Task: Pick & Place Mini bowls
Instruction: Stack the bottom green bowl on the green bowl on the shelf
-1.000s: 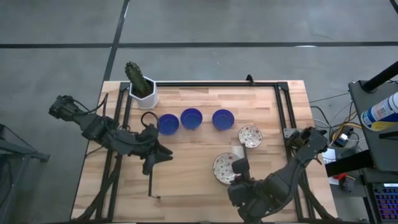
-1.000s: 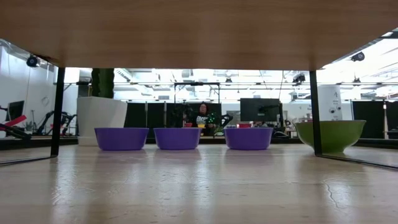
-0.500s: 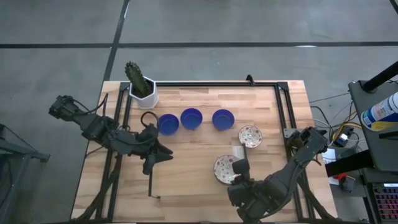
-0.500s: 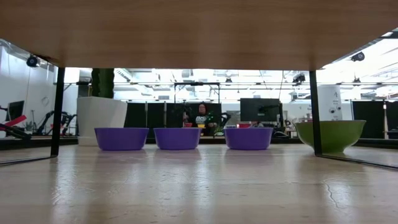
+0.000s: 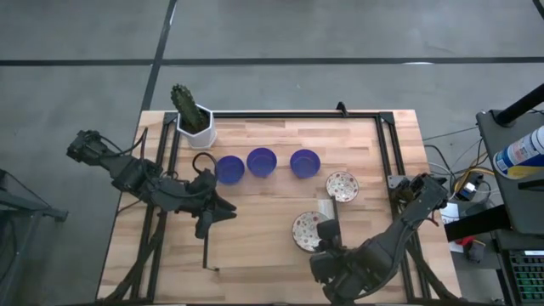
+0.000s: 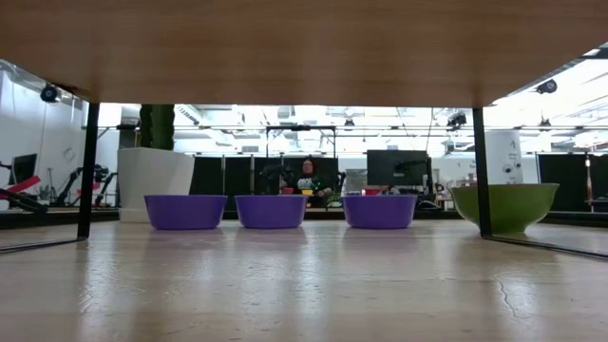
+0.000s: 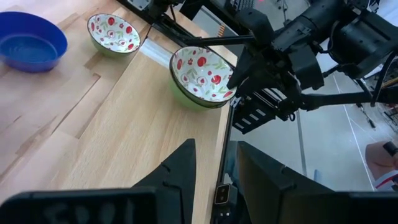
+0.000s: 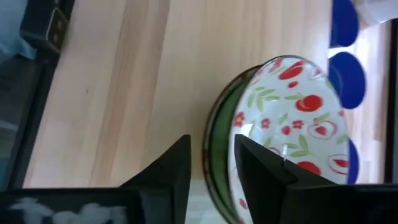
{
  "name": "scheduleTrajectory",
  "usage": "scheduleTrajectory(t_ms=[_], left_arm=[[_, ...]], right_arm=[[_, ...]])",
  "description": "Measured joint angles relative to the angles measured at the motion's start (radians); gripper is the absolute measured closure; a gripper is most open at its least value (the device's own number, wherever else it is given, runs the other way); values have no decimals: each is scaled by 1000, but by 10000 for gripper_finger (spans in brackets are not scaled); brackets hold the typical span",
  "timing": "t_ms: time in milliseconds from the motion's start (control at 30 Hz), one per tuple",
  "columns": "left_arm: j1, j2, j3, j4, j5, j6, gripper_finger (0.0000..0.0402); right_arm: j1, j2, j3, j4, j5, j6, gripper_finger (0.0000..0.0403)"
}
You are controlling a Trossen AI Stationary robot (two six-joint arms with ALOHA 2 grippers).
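Three blue mini bowls (image 5: 261, 161) stand in a row across the middle of the table. A white bowl with red flowers (image 5: 342, 185) sits at their right end. A second flowered bowl (image 5: 306, 231), green outside, rests in another bowl on a raised wooden shelf nearer the front. My right gripper (image 5: 326, 229) is at this bowl's right rim, open, with one finger outside the green wall and one over the inside (image 8: 211, 155). My left gripper (image 5: 228, 209) hangs open above the table's left half, with nothing between its fingers (image 7: 214, 167). My right gripper straddles the near flowered bowl's rim (image 8: 219, 134), coming slanting down from the table's near right. A gap shows between the outer finger (image 8: 177, 163) and the green wall. Whether the inner finger (image 8: 252, 160) touches the bowl, I cannot tell. The bowl sits in the other bowl on the shelf.
A white hexagonal pot with a cactus (image 5: 194, 119) stands at the far left corner. A black frame rail (image 5: 387, 161) runs around the tabletop. Bare wood (image 5: 255, 246) lies between the two arms at the front.
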State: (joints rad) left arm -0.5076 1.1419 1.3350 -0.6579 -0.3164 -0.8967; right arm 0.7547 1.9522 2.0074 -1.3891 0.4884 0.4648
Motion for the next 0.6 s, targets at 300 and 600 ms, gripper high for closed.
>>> scheduleTrajectory(t_ms=[300,600], left_arm=[[0,0,0,0,0,0,294],[0,0,0,0,0,0,294]], right_arm=[[0,0,-3,19,-26,7,269],[0,0,-11,33,-40,2,270]])
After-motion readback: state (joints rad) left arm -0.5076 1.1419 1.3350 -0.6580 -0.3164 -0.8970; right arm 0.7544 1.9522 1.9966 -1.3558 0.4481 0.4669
